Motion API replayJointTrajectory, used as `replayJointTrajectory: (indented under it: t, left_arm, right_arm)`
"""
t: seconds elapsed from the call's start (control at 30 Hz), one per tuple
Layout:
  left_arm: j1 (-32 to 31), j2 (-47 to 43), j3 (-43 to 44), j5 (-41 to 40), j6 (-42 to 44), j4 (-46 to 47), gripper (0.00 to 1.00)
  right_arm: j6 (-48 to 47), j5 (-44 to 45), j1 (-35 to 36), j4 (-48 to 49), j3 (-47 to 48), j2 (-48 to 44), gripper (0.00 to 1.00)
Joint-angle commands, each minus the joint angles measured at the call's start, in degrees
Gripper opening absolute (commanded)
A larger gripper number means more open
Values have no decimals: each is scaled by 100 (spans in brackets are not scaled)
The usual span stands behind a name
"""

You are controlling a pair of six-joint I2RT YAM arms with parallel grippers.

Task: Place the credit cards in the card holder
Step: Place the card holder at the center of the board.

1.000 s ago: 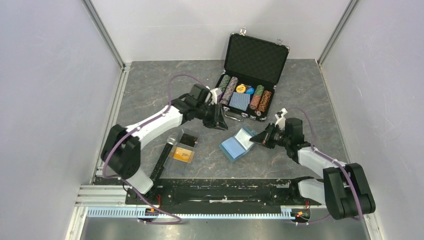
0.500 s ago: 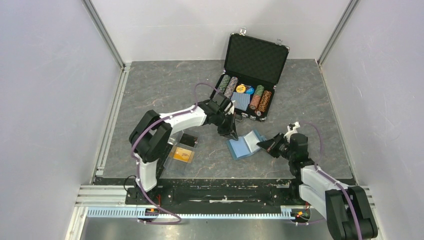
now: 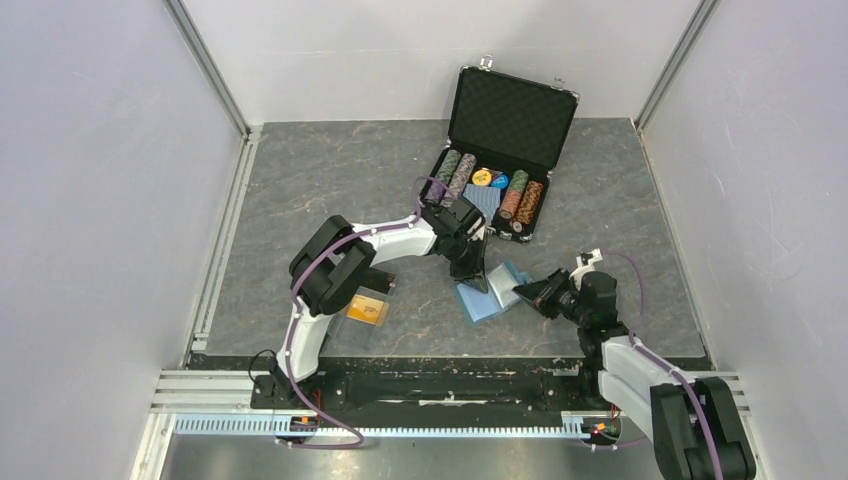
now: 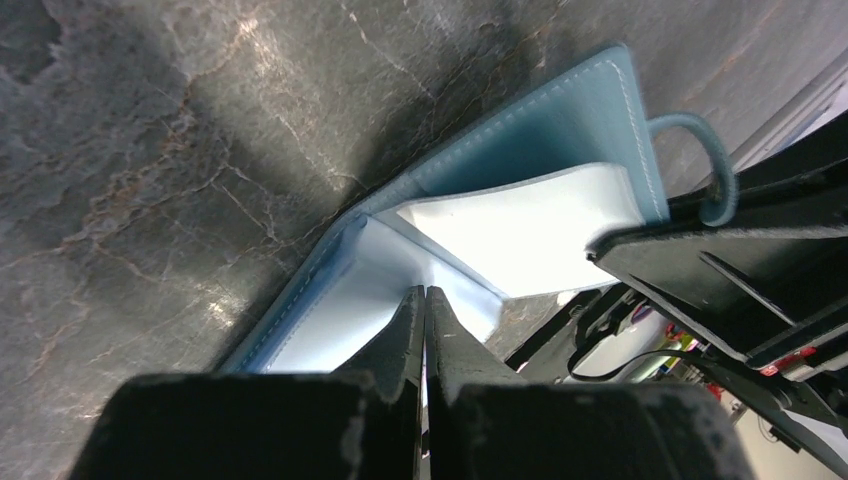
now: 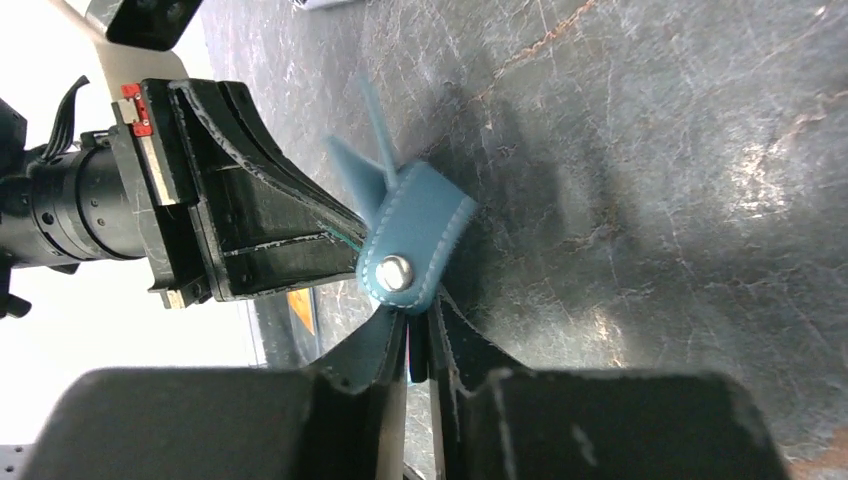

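**A:** At the counter's (image 3: 300,180) left, the orange card (image 3: 365,309) and black card (image 3: 378,277) lie outside the holder (image 3: 478,302).

**B:** The left pincer (image 3: 482,285), jaws pressed together, pokes into the open holder's pale pocket (image 4: 520,235). I can't tell if it carries anything, and no card shows inside.

**A:** The right pincer (image 3: 520,291) is at the edge of the holder's white inner leaf. If that slips, the holder could flop shut or skid.

**B:** Behind, the case (image 3: 510,115) holds chips (image 3: 460,175) and a deck (image 3: 480,203).

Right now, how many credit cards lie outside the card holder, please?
2: an orange-gold card beside the left arm, and a black card just beyond it. Others may be hidden in the card holder.
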Motion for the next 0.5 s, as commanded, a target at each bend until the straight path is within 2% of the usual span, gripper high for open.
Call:
replayJointTrajectory:
  t: [0.0,0.1,0.2,0.3,0.47]
  left_arm:
    - [-80,145,282,-476,349,-542,2]
    - [-90,185,379,-747,558,-777,2]
    - [-116,230,532,-947,759,-962,2]
    - [-159,345,750,-1114,958,-1173,2]
    - [-195,466,953,-1202,1039,-1296,2]
  right_arm:
    - [-308,89,-24,-534,-235,-361,23]
    - [-1100,399,-24,-1764,465,-525,50]
    - [-2041,685,-24,-3008,1278,-451,67]
    - [-2839,959,-24,-3983,2077,-258,76]
    - [-3907,752,-16,-4769,3144,41,77]
